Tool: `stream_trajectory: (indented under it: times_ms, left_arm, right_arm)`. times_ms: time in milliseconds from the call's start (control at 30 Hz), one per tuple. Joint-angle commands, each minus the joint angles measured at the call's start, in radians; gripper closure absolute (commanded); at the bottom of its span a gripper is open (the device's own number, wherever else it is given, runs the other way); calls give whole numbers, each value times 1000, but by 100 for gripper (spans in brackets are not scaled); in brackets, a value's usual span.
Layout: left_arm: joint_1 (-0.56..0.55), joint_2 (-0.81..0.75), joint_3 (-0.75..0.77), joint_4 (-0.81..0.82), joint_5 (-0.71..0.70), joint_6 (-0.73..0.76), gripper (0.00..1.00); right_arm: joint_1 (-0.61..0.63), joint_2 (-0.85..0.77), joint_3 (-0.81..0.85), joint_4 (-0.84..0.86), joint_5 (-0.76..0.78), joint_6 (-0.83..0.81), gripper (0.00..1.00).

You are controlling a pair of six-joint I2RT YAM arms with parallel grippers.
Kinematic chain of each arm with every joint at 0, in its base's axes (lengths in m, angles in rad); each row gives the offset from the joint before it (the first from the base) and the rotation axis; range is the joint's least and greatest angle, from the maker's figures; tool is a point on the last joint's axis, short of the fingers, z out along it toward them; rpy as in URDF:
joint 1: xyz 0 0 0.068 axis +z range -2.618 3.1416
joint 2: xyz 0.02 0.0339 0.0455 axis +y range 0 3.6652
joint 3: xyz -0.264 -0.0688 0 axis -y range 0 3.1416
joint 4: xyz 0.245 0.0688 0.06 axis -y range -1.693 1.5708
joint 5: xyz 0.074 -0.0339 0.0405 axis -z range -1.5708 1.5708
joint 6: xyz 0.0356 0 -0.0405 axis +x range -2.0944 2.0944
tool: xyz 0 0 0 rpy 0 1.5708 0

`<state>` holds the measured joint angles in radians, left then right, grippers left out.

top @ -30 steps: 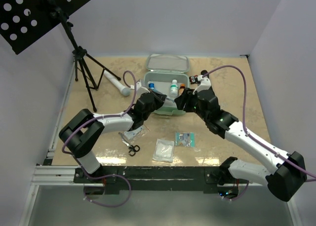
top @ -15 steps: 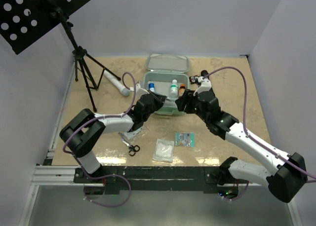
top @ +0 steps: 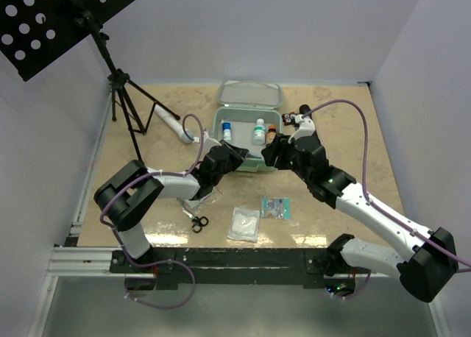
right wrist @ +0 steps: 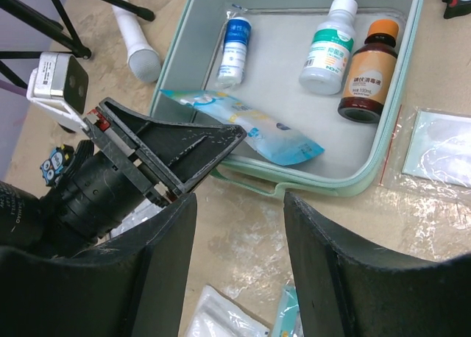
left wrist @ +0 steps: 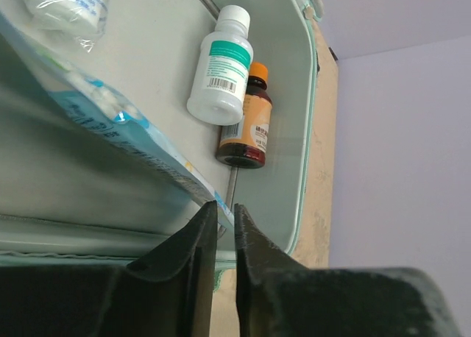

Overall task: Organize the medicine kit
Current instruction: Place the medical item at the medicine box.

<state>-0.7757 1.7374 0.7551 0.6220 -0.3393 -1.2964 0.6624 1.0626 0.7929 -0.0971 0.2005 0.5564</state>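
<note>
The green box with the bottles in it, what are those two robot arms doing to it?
They are packing the medicine kit. The left gripper is letting go of a blue-and-white packet that lies inside the open kit, near a white bottle, a brown bottle and a small blue-labelled tube. The right gripper hovers open by the kit's front edge, holding nothing. Scissors, a white packet and a teal packet lie on the table, not yet packed.

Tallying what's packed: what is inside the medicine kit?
The medicine kit holds a blue-labelled container, a teal-labelled bottle and a brown bottle. The left gripper is letting go of a blue packet over its floor, covering whatever lies beneath.
</note>
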Motion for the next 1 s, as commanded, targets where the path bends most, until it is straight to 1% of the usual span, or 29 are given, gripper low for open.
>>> stream_trajectory:
  times_ms: [0,133,233,467,700,867,967]
  left_arm:
    - [-5,-22,-11,21,26,-3,74]
    - [-5,-64,-34,-7,28,0,64]
    - [-5,-104,-53,-28,31,8,60]
    - [-5,-229,-117,-88,33,29,58]
    - [-5,-424,-183,-166,25,94,58]
    - [-2,-594,-194,-329,3,241,60]
    - [-2,-718,-224,-413,-41,285,61]
  right_arm:
    - [2,-19,-7,20,25,-12,45]
    - [2,-24,-11,20,25,-10,45]
    - [0,-23,-15,23,25,-9,45]
    - [2,-12,-17,31,20,-4,45]
    - [2,39,-12,76,-15,-3,46]
    - [3,149,46,85,-24,-33,49]
    - [3,220,121,50,8,-44,50]
